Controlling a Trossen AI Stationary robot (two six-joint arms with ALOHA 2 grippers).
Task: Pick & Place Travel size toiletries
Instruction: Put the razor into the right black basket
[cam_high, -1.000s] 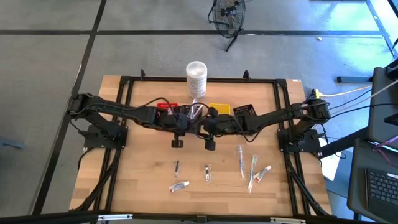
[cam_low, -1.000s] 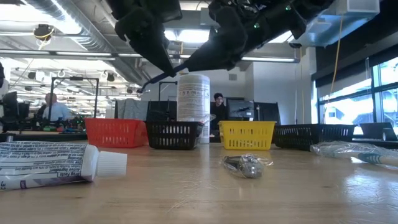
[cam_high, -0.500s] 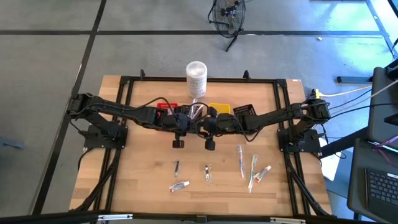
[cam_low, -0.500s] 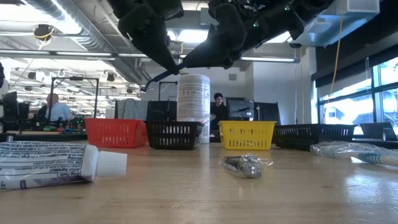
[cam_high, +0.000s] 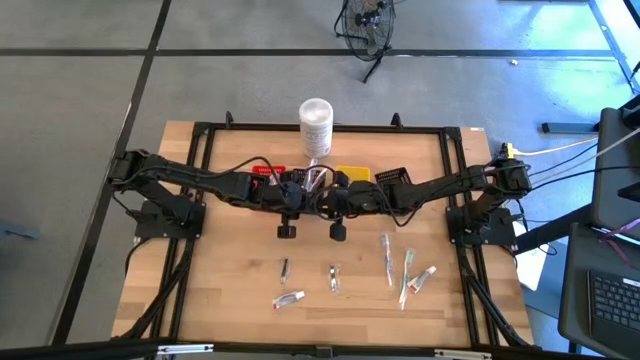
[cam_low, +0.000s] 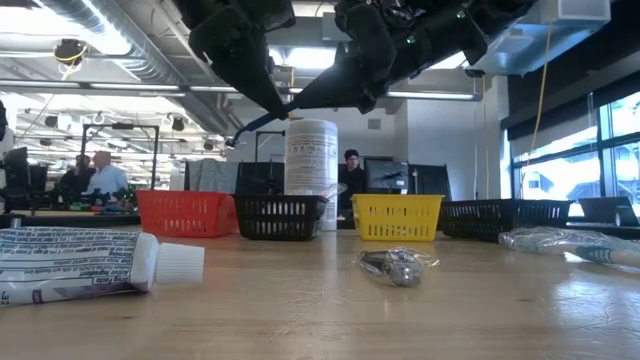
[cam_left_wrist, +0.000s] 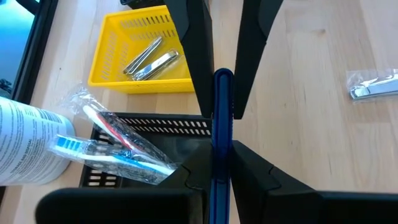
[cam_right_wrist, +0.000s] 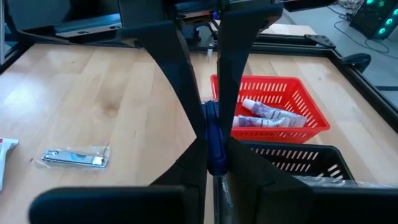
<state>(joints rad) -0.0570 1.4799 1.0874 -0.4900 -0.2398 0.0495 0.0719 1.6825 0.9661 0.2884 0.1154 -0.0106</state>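
A dark blue razor (cam_left_wrist: 222, 130) hangs in the air over the black basket (cam_left_wrist: 155, 124) at the middle of the table. My left gripper (cam_left_wrist: 221, 152) and my right gripper (cam_right_wrist: 212, 146) meet tip to tip there (cam_high: 316, 190), each shut on one end of the razor. Other travel size toiletries lie on the near half of the table: a white tube (cam_high: 288, 299), a wrapped nail clipper (cam_high: 333, 278), wrapped toothbrushes (cam_high: 386, 255) and another tube (cam_high: 422, 279). My left gripper pinches the razor's handle near one end (cam_left_wrist: 221, 177) between its two fingers. It comes from the table's left, slanting down, and the razor runs on along the fingers, clear of the table. My right gripper pinches the razor's other end (cam_right_wrist: 213, 127) between its two fingers (cam_left_wrist: 244, 93). It comes from the table's right, nearly level, and its fingers lie along the razor. The razor hangs between both grippers above the baskets.
A row of baskets stands at the back: a red basket (cam_right_wrist: 273, 102) with tubes, the black one with wrapped toothbrushes (cam_left_wrist: 118, 155), a yellow basket (cam_left_wrist: 118, 68) with clippers, another black basket (cam_high: 392, 177). A tall white container (cam_high: 315, 125) stands behind them.
My right gripper has shut on the razor's free end while my left gripper has kept its hold. Neither arm has shifted, and the razor hangs where it was.
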